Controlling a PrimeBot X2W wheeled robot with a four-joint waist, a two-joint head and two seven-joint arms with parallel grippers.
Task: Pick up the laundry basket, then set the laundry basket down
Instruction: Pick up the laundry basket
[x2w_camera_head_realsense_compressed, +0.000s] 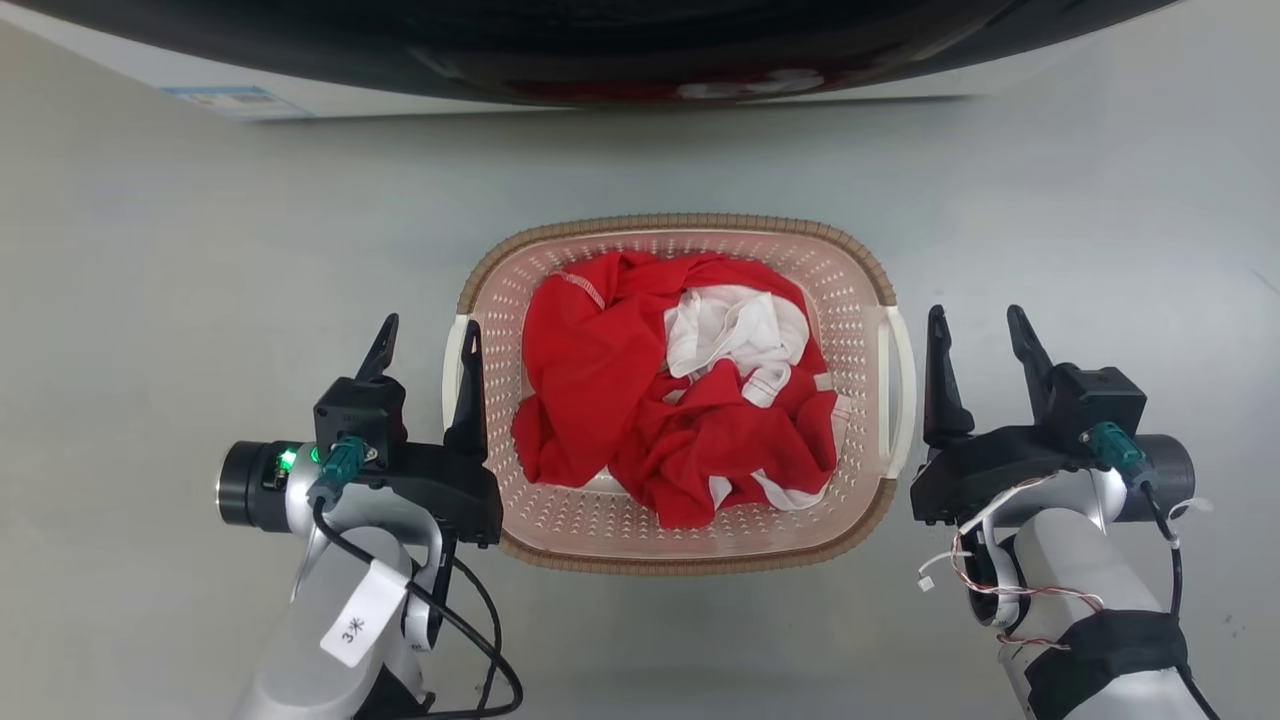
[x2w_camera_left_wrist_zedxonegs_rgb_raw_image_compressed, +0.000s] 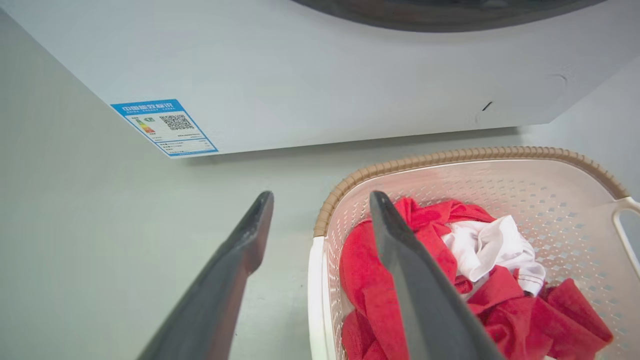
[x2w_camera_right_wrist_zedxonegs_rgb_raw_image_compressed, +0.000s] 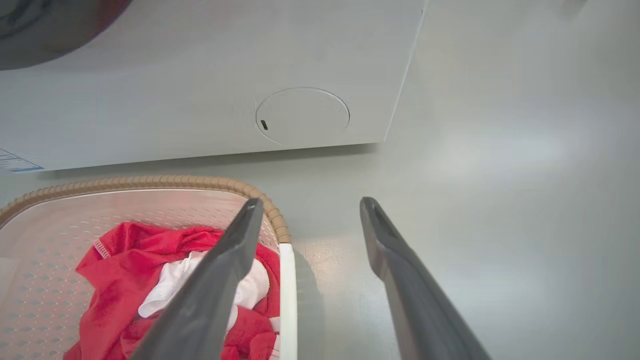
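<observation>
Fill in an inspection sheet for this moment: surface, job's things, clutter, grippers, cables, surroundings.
Surface: smooth pale grey glossy floor.
Job's things: cream perforated plastic laundry basket with brown woven-look rim, standing on the floor, holding crumpled red and white clothes.
Clutter: nothing seen.
Grippers: left gripper open, astride the basket's white left handle; right gripper open at the right handle.
Cables: black cable looping off the left forearm; thin red-and-white wires on the right.
Surroundings: white washing machine with blue label, behind the basket.

Two grippers: left gripper and right gripper. One laundry basket between them. One washing machine beyond their fingertips, bearing one blue label.
</observation>
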